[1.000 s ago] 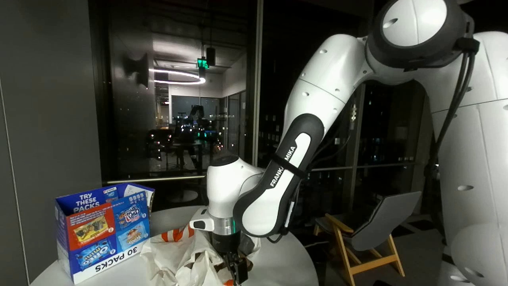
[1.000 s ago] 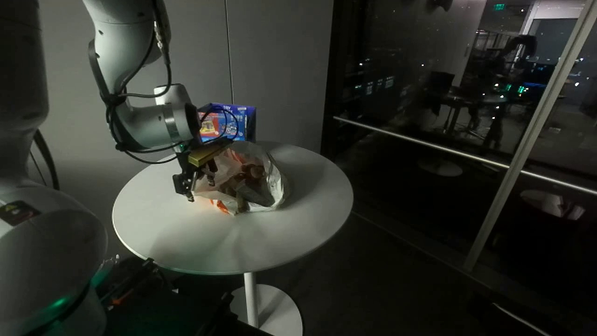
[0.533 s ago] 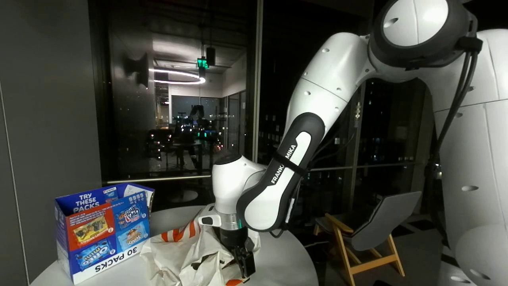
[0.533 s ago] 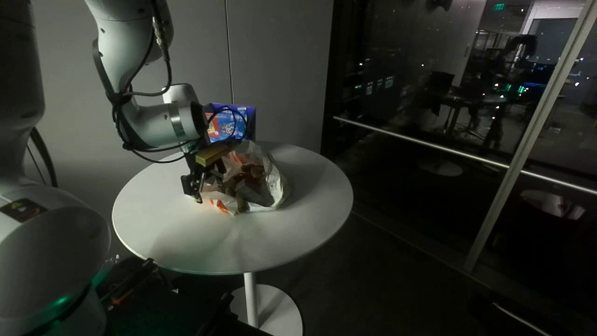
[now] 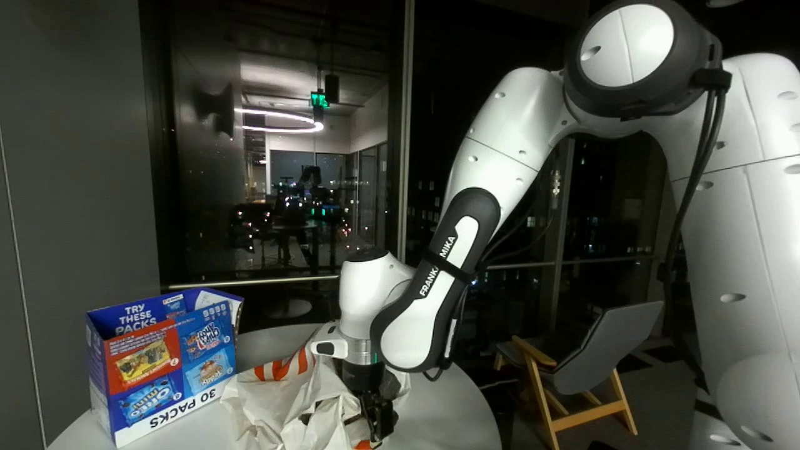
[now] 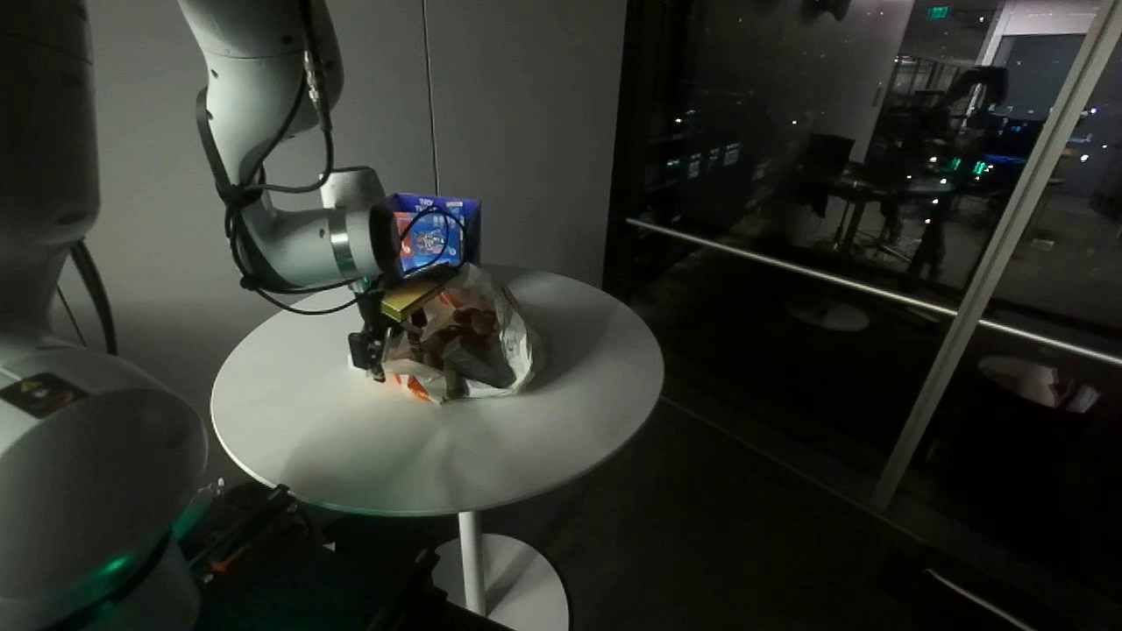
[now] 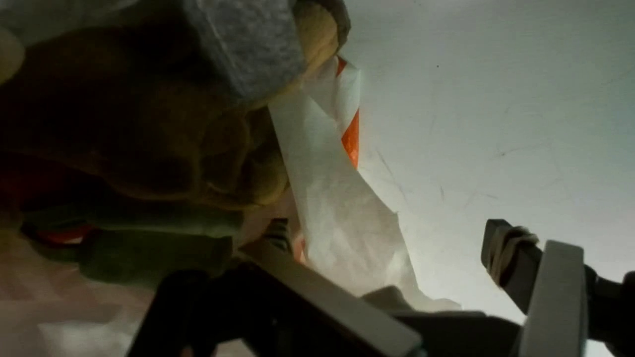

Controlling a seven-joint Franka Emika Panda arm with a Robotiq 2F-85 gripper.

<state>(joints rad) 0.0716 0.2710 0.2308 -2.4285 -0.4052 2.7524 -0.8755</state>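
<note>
the gripper (image 7: 389, 235) straddles the bag rim (image 7: 342, 215), spread wide. a box (image 5: 172, 369) near the table edge (image 5: 81, 432) reads "oreo", "30 packs".

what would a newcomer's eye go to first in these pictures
Probably the big white arm, arched over the round table. Next, the bright blue snack box, standing on that table beside a crumpled white bag. In the wrist view, the open gripper seems to straddle the bag's edge.
</note>
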